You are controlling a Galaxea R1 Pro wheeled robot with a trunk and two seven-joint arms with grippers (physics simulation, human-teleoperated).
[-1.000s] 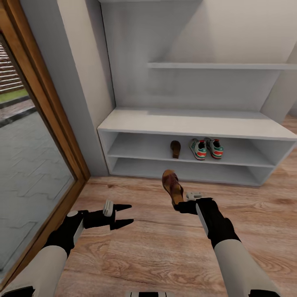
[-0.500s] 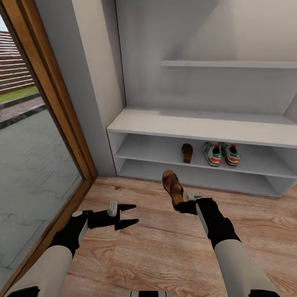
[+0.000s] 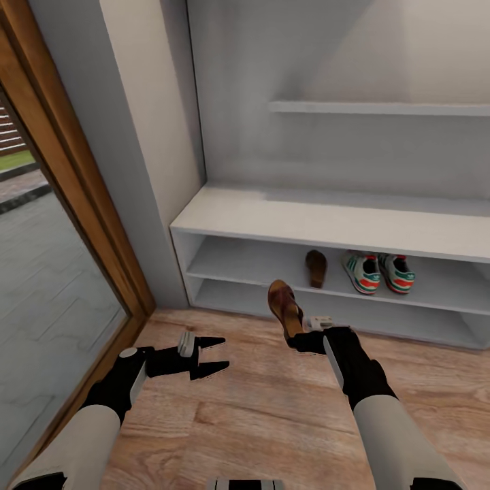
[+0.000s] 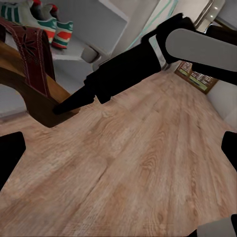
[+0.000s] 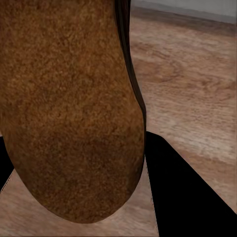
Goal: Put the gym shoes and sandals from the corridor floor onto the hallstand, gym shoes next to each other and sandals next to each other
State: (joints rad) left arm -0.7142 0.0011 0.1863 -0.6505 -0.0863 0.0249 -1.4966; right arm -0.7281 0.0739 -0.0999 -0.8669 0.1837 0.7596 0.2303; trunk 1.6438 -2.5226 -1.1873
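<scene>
One brown sandal (image 3: pixel 284 307) hangs above the corridor floor (image 3: pixel 258 408), my right gripper (image 3: pixel 301 338) shut on its heel end; its tan sole fills the right wrist view (image 5: pixel 69 98). The other sandal (image 3: pixel 315 267) lies in the upper cubby of the light-grey hallstand (image 3: pixel 327 221). Just to its right in that cubby, the two gym shoes (image 3: pixel 363 273) (image 3: pixel 397 272) stand side by side, white with green stripes. My left gripper (image 3: pixel 211 358) hovers open and empty over the floor at the left. The left wrist view shows the held sandal (image 4: pixel 34 59) and the gym shoes (image 4: pixel 44 19).
A wood-framed glass door (image 3: pixel 61 224) runs along the left, with grey paving outside. A grey wall post (image 3: pixel 146 170) stands between the door and the rack. A slab shelf (image 3: pixel 381 107) hangs above the bench top. The lower cubby (image 3: pixel 272 298) sits near the floor.
The whole picture has shifted: the camera moved, and the rack now looks nearer and further right. Both arms keep their pose; the right gripper still holds the sandal.
</scene>
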